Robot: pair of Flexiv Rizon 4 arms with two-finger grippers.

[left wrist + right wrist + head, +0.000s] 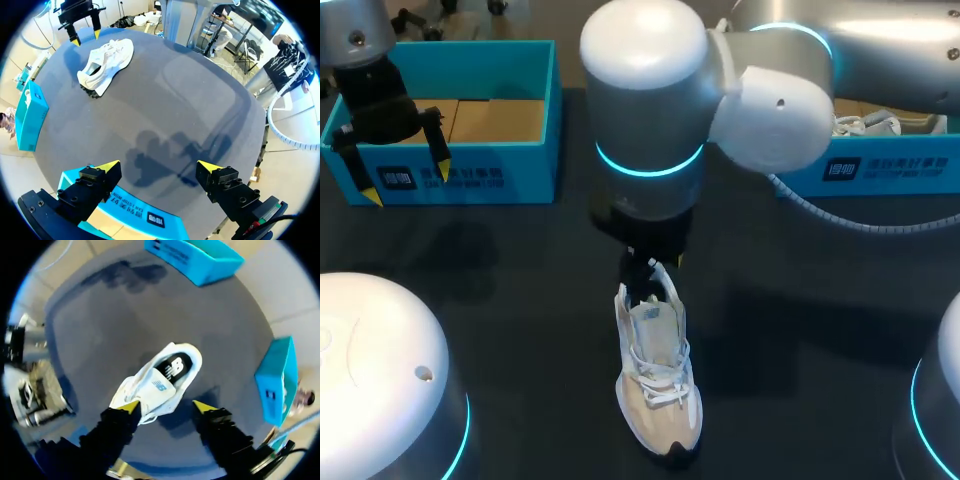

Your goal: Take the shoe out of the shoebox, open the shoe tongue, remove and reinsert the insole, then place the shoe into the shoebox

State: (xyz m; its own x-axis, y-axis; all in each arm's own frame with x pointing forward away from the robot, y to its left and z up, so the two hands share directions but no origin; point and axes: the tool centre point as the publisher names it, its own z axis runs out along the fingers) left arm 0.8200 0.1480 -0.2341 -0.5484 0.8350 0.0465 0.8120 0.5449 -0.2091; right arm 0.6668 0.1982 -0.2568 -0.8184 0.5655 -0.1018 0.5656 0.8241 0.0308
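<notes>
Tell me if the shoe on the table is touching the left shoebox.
Apart. The head view shows bare table between the shoe and the left shoebox.

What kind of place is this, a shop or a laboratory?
Probably a robot laboratory: the left arm and the right arm stand over a dark table holding one white shoe, a turquoise shoebox and a second shoebox.

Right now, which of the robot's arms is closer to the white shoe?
Right. The right arm hangs over the shoe, its open jaws above it. The left arm is far off to the side, jaws open above the blue shoebox front wall.
</notes>
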